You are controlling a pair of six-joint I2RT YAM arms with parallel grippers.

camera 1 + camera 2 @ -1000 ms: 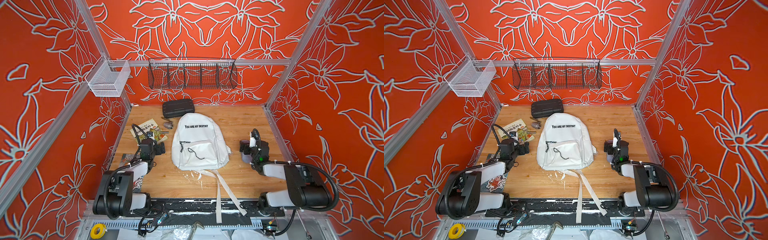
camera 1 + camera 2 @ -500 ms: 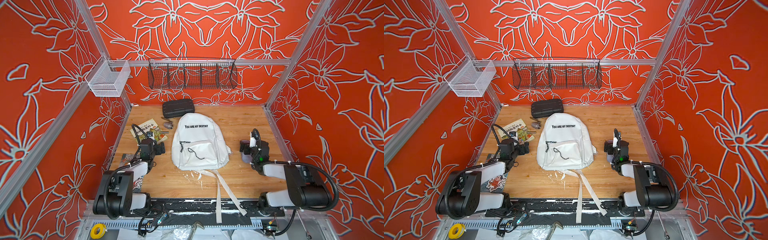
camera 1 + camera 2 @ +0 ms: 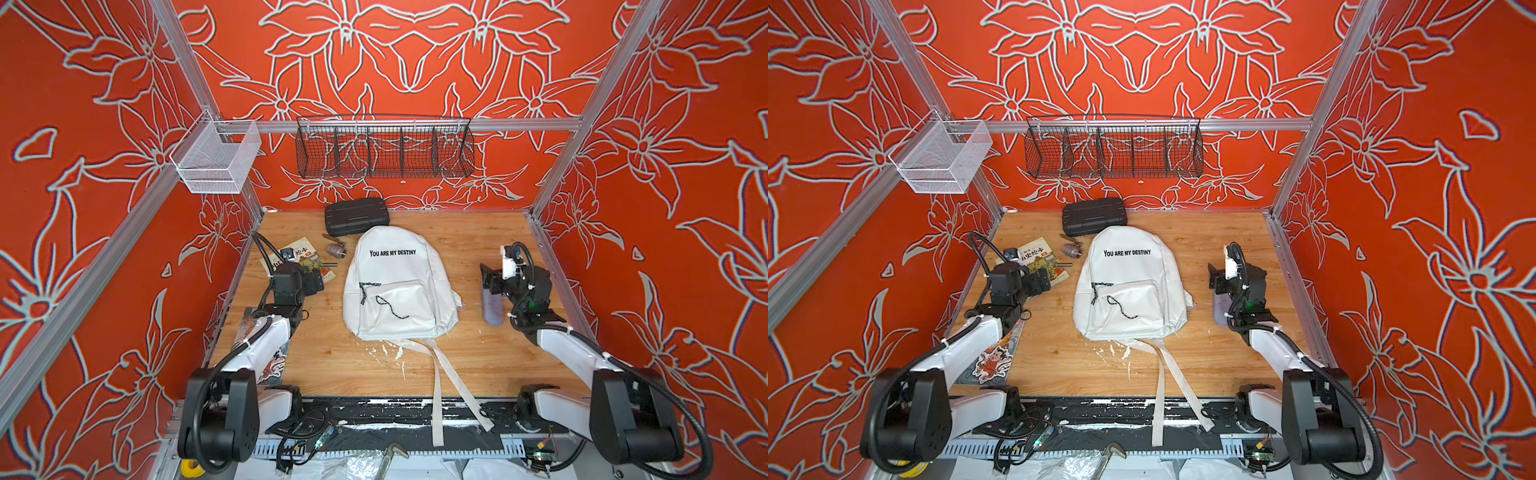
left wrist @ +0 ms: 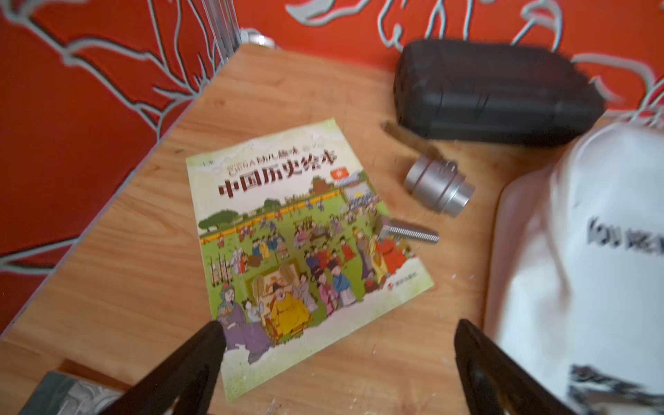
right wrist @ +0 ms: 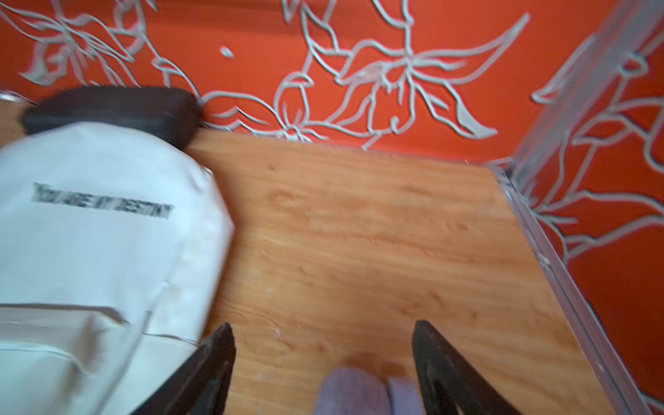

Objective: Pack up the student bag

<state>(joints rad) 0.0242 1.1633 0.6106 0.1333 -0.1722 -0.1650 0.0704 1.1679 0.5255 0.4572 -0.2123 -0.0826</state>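
student bag (image 3: 399, 291) lay flat, left gripper (image 4: 339, 325) gaped empty by picture book (image 4: 294, 244), right gripper (image 5: 323, 325) gaped by purple thing (image 5: 352, 390)

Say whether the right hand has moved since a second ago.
Yes: the right hand has shifted up both top views, judged against the unmoved white fabric backpack.

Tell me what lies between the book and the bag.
A silver metal fitting and a threaded bolt lie between book and bag, the bolt's head on the book's edge; the left wrist view shows them best.
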